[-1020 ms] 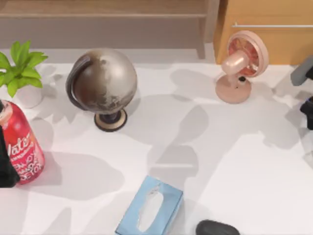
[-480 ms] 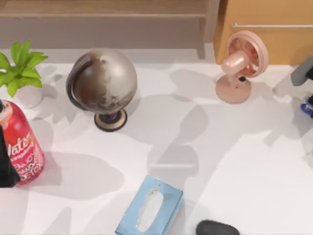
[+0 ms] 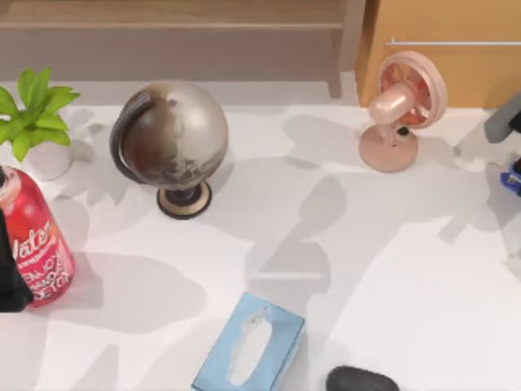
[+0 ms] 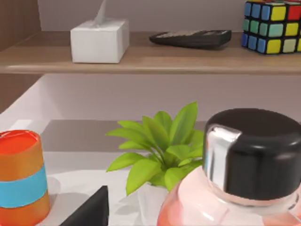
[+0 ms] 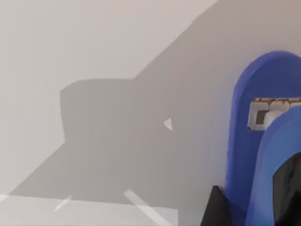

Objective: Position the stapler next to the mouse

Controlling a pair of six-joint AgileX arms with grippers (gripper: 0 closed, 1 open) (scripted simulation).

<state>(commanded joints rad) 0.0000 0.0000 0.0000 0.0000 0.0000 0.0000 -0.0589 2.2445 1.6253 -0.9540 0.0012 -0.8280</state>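
Top view is showing you the stapler (image 3: 513, 177) at the table's (image 3: 391, 269) right edge, well apart from the mouse (image 3: 362, 380). Right wrist view is putting the stapler (image 5: 268, 141) close up; you cannot tell the claw's state.

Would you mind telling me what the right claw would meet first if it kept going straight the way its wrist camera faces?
Probably the bare white table: the right wrist view faces it, with the blue stapler close at the claw; depth is unclear.

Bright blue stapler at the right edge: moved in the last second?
Yes. The bright blue stapler appeared at the top view's right edge, level below the pink desk fan's base.
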